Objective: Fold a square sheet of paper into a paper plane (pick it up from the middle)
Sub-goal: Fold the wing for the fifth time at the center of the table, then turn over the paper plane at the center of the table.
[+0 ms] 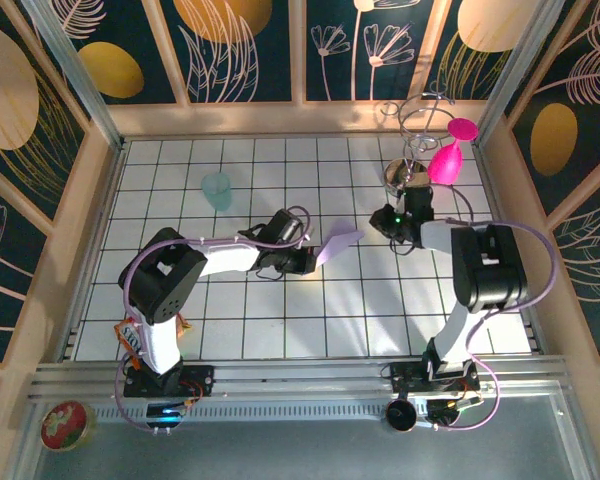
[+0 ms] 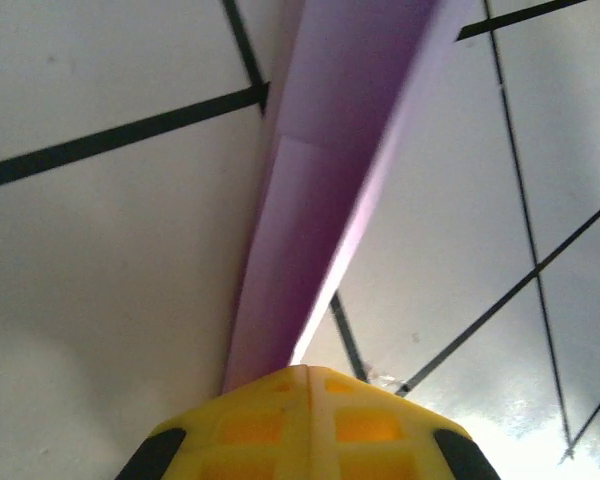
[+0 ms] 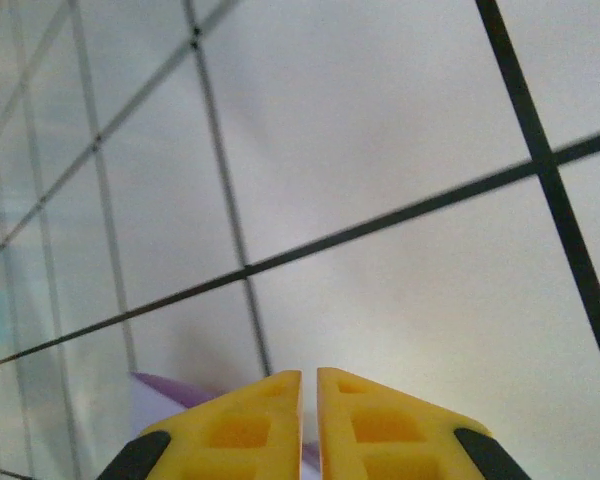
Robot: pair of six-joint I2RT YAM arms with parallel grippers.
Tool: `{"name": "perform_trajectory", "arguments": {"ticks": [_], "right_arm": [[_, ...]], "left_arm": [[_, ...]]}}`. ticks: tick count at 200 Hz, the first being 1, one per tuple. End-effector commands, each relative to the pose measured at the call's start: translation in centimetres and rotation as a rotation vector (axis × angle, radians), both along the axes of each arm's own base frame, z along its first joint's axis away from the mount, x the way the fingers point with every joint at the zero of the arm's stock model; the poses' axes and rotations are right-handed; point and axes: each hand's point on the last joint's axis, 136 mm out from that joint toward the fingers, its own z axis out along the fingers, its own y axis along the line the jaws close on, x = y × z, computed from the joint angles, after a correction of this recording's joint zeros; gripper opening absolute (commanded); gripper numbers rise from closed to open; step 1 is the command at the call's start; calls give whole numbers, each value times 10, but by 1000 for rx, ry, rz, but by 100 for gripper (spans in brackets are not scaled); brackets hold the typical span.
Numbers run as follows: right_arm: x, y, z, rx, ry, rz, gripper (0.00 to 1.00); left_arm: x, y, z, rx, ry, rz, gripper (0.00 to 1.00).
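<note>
Left gripper (image 1: 308, 262) near table centre, jaws fully closed on folded paper plane (image 1: 338, 243), pinching its near end

Left wrist view: yellow fingers (image 2: 280, 425) pressed together, lilac folded strip running up and away from them, edge-on over white tiles; contact with table not determinable

Plane lies between both grippers, far end toward right arm

Right gripper (image 1: 391, 222) just beside plane's far end, low over tiles; jaws parted by narrow slit, nothing between them, lilac corner at lower left of wrist view

Teal cup (image 1: 217, 189) well apart, behind left arm
</note>
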Motion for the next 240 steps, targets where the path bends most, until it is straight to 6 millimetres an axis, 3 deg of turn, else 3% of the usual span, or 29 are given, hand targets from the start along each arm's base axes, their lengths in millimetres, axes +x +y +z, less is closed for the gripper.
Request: {"name": "perform_trajectory", "arguments": {"ticks": [1,34,65,112,167,240], "right_arm": [[-6,-3,33,-50,-87,2,16],[-21,8,58,-102,-122,0,24],[-42,24,58,-152,-80,-24,40],[-63,55,36,-178,50,-65,63],[-61,90,4,-259,155,-108,67],[-66,94,-22,-337,256,-148,62]], "left_arm": [[7,-9,41,-73,-38,-1,0],[18,-2,74,-125,-108,60,12],[32,26,95,-141,-171,180,30],[37,77,83,-102,-207,337,62],[31,114,68,-93,-241,459,90],[25,126,56,-38,-252,456,96]]}}
